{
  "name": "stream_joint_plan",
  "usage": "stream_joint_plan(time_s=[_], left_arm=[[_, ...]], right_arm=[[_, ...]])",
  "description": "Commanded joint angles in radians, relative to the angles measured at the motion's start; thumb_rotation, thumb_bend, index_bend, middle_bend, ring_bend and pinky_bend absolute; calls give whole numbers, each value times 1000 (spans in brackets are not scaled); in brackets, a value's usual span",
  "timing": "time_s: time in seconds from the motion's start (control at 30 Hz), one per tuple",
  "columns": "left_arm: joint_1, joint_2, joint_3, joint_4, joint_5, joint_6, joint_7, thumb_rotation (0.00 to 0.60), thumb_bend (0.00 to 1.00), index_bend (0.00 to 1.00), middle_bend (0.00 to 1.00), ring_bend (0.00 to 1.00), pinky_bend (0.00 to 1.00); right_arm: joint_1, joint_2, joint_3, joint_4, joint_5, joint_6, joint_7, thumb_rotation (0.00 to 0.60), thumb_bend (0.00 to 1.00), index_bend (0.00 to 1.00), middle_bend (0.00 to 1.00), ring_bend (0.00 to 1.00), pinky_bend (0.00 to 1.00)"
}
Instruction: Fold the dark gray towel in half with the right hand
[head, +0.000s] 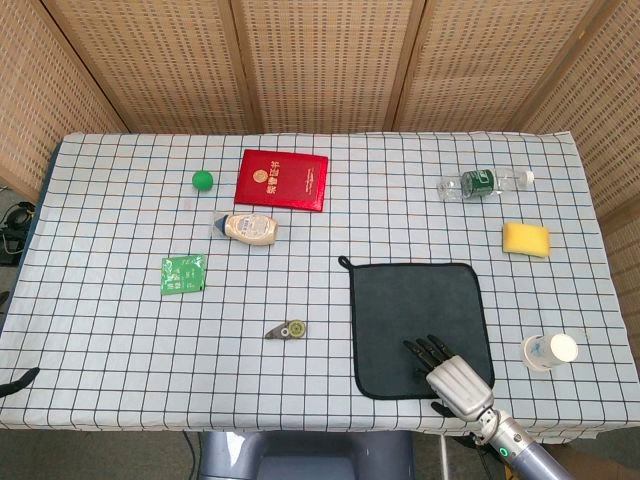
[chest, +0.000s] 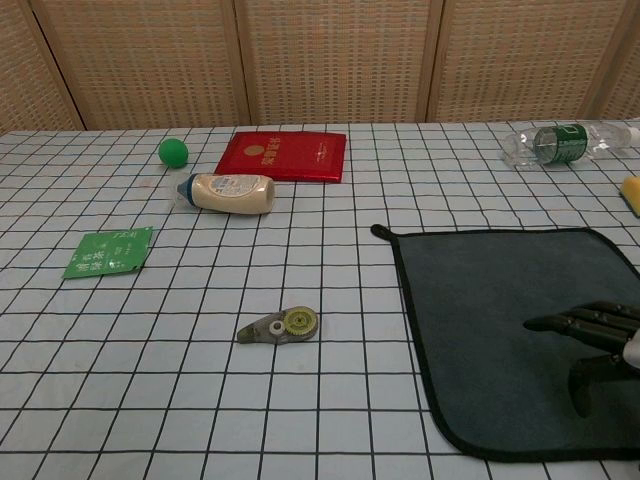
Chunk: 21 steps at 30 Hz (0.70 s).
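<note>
Right hand (head: 448, 375) open-fingered over flat dark gray towel's (head: 415, 315) near edge

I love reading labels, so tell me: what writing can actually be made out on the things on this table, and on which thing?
Red booklet: gold characters and emblem, too small to read.
Green packet: white print, blurred.
Water bottle: green label, unreadable.
Cream bottle: label print too small.
Paper cup: bluish marking, unreadable.
No text reads clearly.
</note>
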Motion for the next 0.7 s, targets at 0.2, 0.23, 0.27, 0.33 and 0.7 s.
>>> stream_joint_plan(time_s=[0.2,0.23,0.27,0.33,0.7], left_arm=[[-1,0,-1,1,-4,-3,-2,600,0,0,0,0,0],[-2,0,-1,1,-5,-4,-3,600,0,0,0,0,0],[-2,0,-1,1,-6,-4,-4,600,0,0,0,0,0],[-2,0,-2,1,-6,-4,-4,600,0,0,0,0,0],[-2,0,0,0,-3,-3,-3,600,0,0,0,0,0]], right_arm=[[0,-40,-8,54,-13,23,-34,600,444,465,0,0,0],[1,-43,-8,59,-13,26,-36,600,444,465,0,0,0],[1,-45,-9,63,-13,28,-38,600,444,465,0,0,0],[2,-49,-11,69,-11,30,-40,600,444,465,0,0,0],[7,-62,-24,85,-7,32,-50,600,444,458,0,0,0]])
